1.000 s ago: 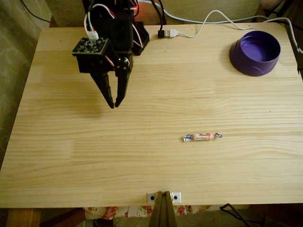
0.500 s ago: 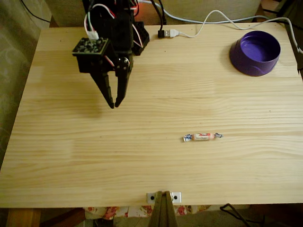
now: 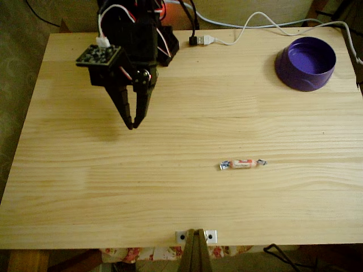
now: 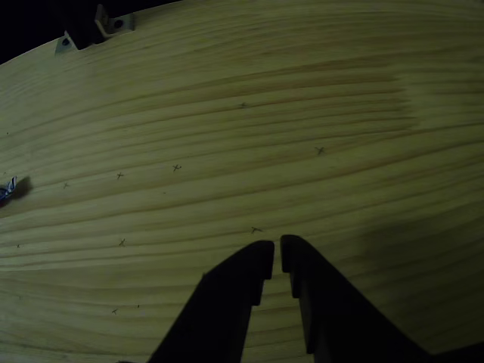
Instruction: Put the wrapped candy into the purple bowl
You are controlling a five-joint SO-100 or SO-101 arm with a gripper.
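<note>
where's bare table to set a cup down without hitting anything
Free patches in the fixed view: the front strip of the table between the wrapped candy and the near edge, and the middle right between candy and purple bowl. Crowded: the back left, where the gripper hangs, and the back edge with the white cable.

We see a pale wooden surface [image 3: 187,198] with grain running side to side. On it, near the far right corner, sits the purple bowl [image 3: 306,63]. The wrapped candy [image 3: 243,164] lies flat, right of centre, toward the near edge. A white cable [image 3: 249,28] with a USB plug trails along the far edge. A small metal bracket [image 3: 195,236] sits at the middle of the near edge.
</note>
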